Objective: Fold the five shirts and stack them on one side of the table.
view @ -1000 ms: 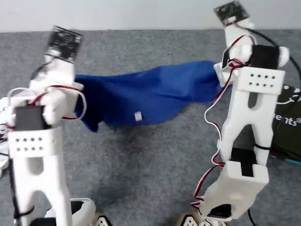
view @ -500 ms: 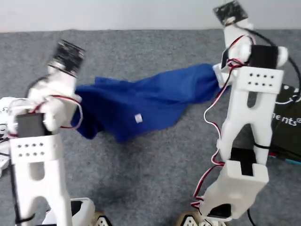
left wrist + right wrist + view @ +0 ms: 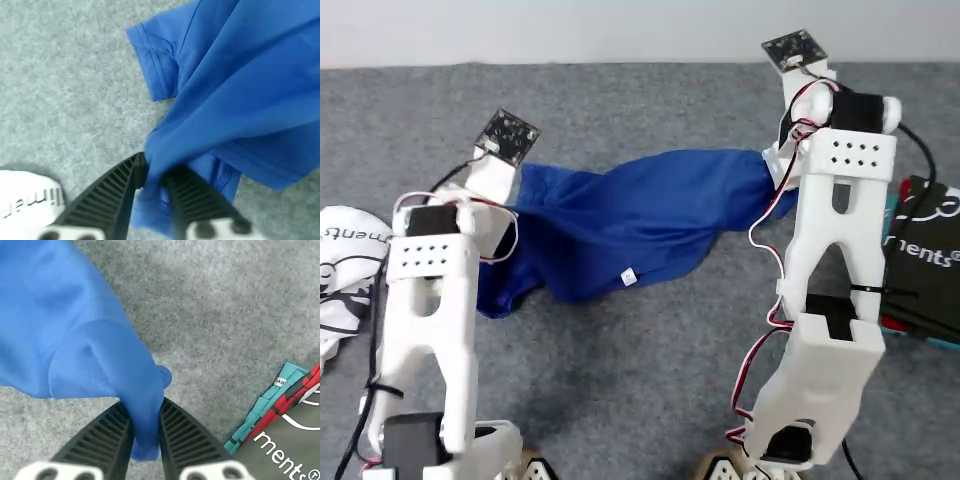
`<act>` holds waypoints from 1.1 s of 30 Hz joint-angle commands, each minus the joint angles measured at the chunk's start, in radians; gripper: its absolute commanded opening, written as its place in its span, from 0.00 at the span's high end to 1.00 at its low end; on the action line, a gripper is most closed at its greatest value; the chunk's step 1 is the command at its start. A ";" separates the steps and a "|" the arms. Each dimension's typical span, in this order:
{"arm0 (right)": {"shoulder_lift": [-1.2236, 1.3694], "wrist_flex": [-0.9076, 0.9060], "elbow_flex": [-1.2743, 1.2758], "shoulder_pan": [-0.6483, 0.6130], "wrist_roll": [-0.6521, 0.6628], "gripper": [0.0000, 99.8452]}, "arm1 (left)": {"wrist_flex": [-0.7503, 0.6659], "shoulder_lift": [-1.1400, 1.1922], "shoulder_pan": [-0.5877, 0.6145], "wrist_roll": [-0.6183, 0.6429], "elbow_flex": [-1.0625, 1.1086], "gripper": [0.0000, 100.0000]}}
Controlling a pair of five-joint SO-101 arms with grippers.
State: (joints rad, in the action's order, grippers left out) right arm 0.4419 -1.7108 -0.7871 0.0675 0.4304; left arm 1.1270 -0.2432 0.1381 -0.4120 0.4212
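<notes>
Grey carpeted surface [image 3: 620,400]: blue shirt [image 3: 640,215] stretched unfolded at centre, its ends clamped in left hand [image 3: 154,167] and right hand [image 3: 145,410]; folded pile [image 3: 925,260] at 3 o'clock, crumpled white shirt [image 3: 345,265] at 9 o'clock awaiting folding

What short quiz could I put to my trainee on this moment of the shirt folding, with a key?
1. True or false: the left gripper and the right gripper are each shut on the blue shirt.
2. Which other shirt lies near the left gripper? A. a white shirt with dark print; B. a yellow one; C. a striped one.
3. In a few words: how is the blue shirt held right now?

Key
1. True.
2. A.
3. Stretched out unfolded between the two grippers, one end in each, sagging in the middle.
</notes>
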 commanded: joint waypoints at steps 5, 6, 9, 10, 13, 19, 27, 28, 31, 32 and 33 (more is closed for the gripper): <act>-0.004 0.016 0.002 -0.002 -0.011 0.99 | 0.311 -0.005 -0.046 0.015 -0.318 0.79; -0.001 0.016 0.003 -0.002 -0.011 0.99 | 0.347 -0.005 -0.060 0.015 -0.343 0.79; 0.022 0.008 0.003 -0.002 -0.012 0.99 | 0.446 -0.005 -0.143 -0.003 -0.371 0.79; 0.030 0.008 0.003 -0.002 -0.012 0.99 | 0.479 0.000 -0.178 -0.005 -0.369 0.79; 0.047 0.007 0.003 -0.002 -0.017 0.99 | 0.522 0.017 -0.269 -0.002 -0.332 0.79; 0.051 0.007 0.003 -0.008 -0.055 0.99 | 0.385 0.123 -0.321 0.002 -0.166 0.81; 0.050 0.005 0.003 -0.004 -0.055 0.99 | 0.245 0.322 -0.321 0.002 -0.145 0.83; 0.048 0.005 0.003 -0.004 -0.055 0.99 | 0.232 0.341 -0.321 0.002 -0.145 0.83; 0.045 0.005 0.003 -0.004 -0.055 0.99 | 0.213 0.382 -0.321 0.002 -0.145 0.83; 0.045 0.005 0.003 -0.004 -0.055 0.99 | 0.212 0.396 -0.321 0.002 -0.145 0.83; 0.047 0.005 0.003 -0.002 -0.055 0.99 | 0.212 0.408 -0.321 0.002 -0.145 0.83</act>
State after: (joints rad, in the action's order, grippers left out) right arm 0.5048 -1.7108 -0.7779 0.0690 0.3859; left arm 1.3587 0.1542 -0.1765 -0.4043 0.2800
